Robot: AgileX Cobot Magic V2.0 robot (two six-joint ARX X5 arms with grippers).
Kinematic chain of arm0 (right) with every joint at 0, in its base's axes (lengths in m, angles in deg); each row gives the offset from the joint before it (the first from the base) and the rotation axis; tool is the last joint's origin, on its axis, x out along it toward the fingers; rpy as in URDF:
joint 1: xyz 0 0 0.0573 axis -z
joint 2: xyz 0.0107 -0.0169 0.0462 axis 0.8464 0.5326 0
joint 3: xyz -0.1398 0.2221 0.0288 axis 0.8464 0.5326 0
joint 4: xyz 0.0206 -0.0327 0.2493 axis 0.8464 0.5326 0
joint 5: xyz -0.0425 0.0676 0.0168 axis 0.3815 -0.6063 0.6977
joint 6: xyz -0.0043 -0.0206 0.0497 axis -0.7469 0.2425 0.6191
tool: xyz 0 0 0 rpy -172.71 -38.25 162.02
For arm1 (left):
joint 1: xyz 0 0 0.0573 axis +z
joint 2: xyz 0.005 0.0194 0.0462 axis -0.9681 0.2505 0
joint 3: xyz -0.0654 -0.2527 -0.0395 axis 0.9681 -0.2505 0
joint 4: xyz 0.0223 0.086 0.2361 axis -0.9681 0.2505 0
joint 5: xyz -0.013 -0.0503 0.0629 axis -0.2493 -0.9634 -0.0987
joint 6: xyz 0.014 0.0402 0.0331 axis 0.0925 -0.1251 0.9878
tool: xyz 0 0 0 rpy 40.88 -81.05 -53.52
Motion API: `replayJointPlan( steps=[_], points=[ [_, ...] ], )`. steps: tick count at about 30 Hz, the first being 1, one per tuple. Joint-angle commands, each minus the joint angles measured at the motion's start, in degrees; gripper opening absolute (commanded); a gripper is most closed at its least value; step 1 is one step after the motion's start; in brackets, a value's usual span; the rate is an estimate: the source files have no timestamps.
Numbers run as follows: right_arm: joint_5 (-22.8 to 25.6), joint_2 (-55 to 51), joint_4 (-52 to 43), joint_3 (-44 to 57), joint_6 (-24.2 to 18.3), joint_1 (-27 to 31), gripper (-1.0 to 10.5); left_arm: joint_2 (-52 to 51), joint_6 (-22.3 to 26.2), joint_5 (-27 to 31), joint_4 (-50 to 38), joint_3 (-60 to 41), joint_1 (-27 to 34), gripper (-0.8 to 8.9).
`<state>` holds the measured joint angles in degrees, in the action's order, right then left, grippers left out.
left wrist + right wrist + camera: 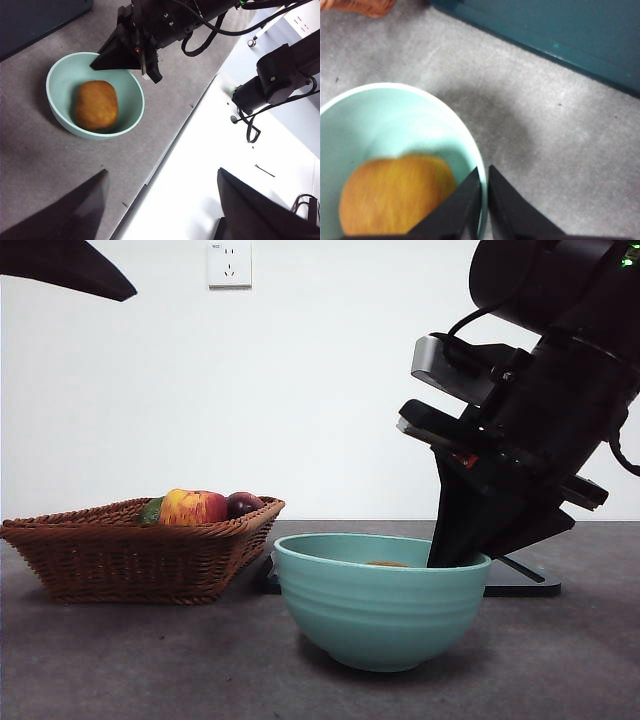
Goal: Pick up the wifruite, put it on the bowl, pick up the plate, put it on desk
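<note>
the right gripper (pixel 481 200) stood at the rim of the bowl (pixel 375 605), its jaws pinched on the wall, one inside and one outside, so it was clenched on the bowl itself. the left gripper (pixel 162 207) hung high above the desk (pixel 120 660), spread and holding nothing. the bowl, the landmark here, sat on the desk just beside a wicker basket (pixel 130 555). it looked heavy, stiff, glazed and likely slippery, and breakable if dropped; a firm hold across the rim seemed right. the wifruite (pixel 96 105) lay loose inside the bowl, just beside the right gripper's inner jaw, free to roll on any tilt.
</note>
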<state>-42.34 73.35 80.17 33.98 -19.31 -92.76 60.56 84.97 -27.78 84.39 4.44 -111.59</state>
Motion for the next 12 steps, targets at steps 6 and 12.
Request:
replayJointPlan(
  steps=[6,12],
  points=[
    [0.31,-2.62,1.49,-2.64,0.98,-0.37,0.1,0.28,1.18,-0.22,-0.66,0.28,-0.39,3.43],
    [0.85,-2.43,4.90,-8.39,-1.07,1.95,0.1,0.28,1.18,-0.22,-0.63,0.28,-0.42,3.43]
  ],
)
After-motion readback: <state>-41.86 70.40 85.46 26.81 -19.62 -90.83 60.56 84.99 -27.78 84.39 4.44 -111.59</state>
